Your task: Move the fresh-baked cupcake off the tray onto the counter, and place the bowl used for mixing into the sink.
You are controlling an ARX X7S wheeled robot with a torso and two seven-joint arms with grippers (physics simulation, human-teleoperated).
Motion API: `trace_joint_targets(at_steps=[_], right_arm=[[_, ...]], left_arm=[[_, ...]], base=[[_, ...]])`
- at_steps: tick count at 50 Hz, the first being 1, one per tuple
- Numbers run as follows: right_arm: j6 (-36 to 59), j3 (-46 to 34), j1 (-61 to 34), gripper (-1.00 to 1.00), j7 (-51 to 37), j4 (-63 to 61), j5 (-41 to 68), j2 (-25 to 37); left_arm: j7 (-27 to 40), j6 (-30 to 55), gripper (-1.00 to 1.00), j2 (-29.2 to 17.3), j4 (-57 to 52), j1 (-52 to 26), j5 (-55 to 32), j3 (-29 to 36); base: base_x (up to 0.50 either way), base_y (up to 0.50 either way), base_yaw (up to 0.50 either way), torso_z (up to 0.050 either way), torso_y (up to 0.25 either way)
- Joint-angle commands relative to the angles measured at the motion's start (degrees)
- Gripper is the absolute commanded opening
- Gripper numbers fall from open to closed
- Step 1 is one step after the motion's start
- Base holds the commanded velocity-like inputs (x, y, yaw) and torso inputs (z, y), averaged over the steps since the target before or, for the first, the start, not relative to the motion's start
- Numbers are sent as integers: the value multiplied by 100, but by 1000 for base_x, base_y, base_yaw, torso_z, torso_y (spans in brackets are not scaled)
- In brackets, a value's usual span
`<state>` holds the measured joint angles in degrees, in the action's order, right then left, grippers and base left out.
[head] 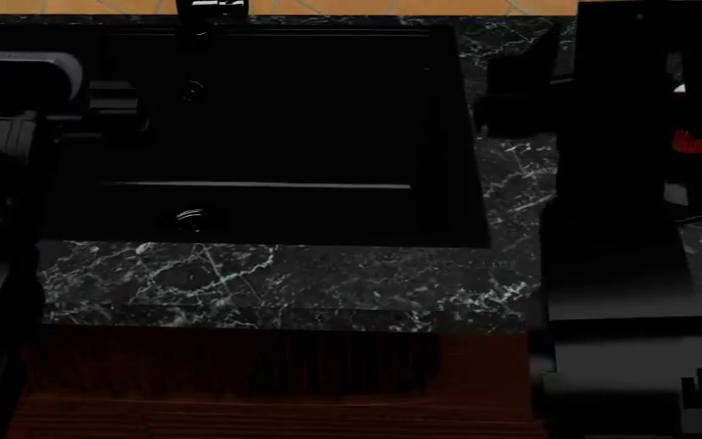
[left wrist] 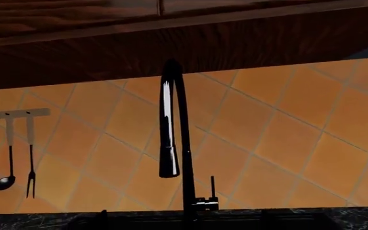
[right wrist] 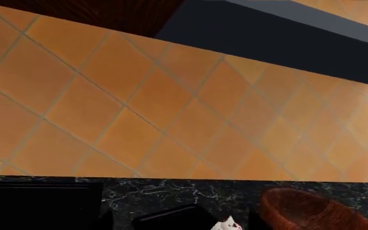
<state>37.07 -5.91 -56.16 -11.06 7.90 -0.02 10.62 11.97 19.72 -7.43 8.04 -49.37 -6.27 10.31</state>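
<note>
The cupcake (right wrist: 227, 224) peeks up beside the bowl (right wrist: 312, 211) on the counter (head: 326, 274), right of the sink (head: 278, 137). I cannot tell if either gripper is open. Best to go down slowly and straight over the cupcake.

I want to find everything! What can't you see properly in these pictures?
- Cupcake: right wrist view, cut off by the picture edge.
- Bowl: same view, partly cut off.
- Tray: only a corner shows.
- Both grippers: hidden; head view shows just dark arms.
- Sink: inside is too dark.
</note>
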Motion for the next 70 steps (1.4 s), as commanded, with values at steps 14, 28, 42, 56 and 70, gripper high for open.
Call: trace_joint_targets(at_steps=[14,28,42,56,70], right_arm=[[-257,46,-620,100,-366,1226,-22,-141],[-1477,-46,-1290,100,-341,3267,4,-213],[-3018,-165,-2397,100,-362,5780,-51,-350],[-3047,-165,-2503,100,-354,5940,-3,-317],[-3184,-215,-2545,100,-347,6177,6,-334]], left_arm=[[178,-1025,100,133,2021,-1053,46,-23],[15,-1827,100,321,3662,-1863,87,159],[-123,-3471,100,670,6679,-3169,70,246],[-130,-3452,100,687,6679,-3229,21,282],[-118,-3469,100,695,6679,-3232,-40,350]], base=[[0,0,0,0,0],[0,0,0,0,0],[0,0,0,0,0],[0,-263,0,0,0],[0,-344,0,0,0]])
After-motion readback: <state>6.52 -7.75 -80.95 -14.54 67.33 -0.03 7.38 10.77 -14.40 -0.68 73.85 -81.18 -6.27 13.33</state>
